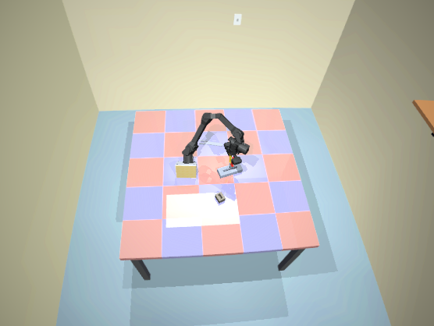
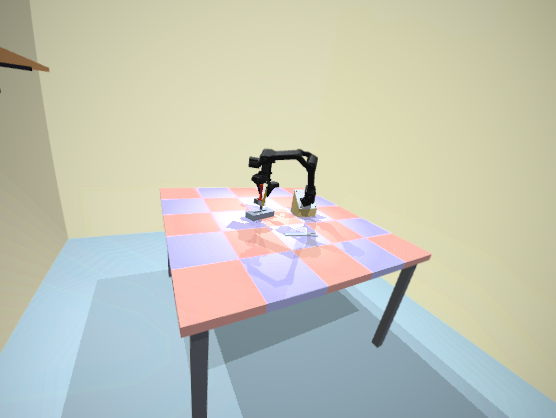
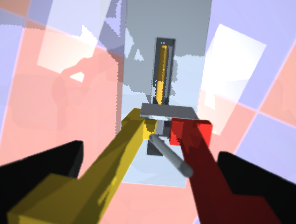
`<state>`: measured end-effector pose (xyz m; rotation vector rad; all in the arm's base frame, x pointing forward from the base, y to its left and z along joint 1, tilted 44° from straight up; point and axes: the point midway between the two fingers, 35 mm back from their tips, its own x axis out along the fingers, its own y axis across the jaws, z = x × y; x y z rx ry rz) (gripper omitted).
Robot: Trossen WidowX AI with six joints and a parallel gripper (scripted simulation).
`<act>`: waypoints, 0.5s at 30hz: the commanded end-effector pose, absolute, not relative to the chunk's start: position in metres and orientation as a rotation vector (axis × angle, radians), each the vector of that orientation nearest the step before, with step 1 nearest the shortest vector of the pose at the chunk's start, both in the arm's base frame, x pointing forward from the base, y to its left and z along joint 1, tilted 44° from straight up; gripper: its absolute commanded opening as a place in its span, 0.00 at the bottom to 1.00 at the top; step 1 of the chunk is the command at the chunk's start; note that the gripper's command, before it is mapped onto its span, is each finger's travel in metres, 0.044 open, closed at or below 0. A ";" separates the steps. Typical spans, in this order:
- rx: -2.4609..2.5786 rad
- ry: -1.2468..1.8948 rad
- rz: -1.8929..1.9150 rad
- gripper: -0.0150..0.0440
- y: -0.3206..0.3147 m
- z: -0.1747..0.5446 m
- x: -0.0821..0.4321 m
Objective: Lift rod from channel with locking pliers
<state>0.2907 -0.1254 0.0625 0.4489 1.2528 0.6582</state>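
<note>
Beneath the pliers [image 1: 232, 164] [image 2: 261, 192] [image 3: 168, 111], the rod [image 3: 161, 85] lies in its channel block [image 1: 222, 173] [image 2: 260, 216] [image 3: 142, 25], long axis running ahead from their head. My jaws stand well apart, holding the spread handles; the rod seems ungripped.

It looks like a robotics lab or test room to me: a black robot arm [image 1: 214, 115] [image 2: 286, 154] mounted on a checkered worktop [image 1: 257, 234] [image 2: 210, 312], standing between plain cream walls [image 1: 203, 58] [image 2: 200, 100] on a pale blue floor [image 1: 94, 234] [image 2: 115, 255].
</note>
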 end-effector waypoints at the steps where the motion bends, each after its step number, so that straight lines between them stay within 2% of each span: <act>1: 0.446 1.246 0.657 0.80 -0.128 0.064 0.291; 15: 0.446 1.246 0.657 0.80 -0.129 0.062 0.289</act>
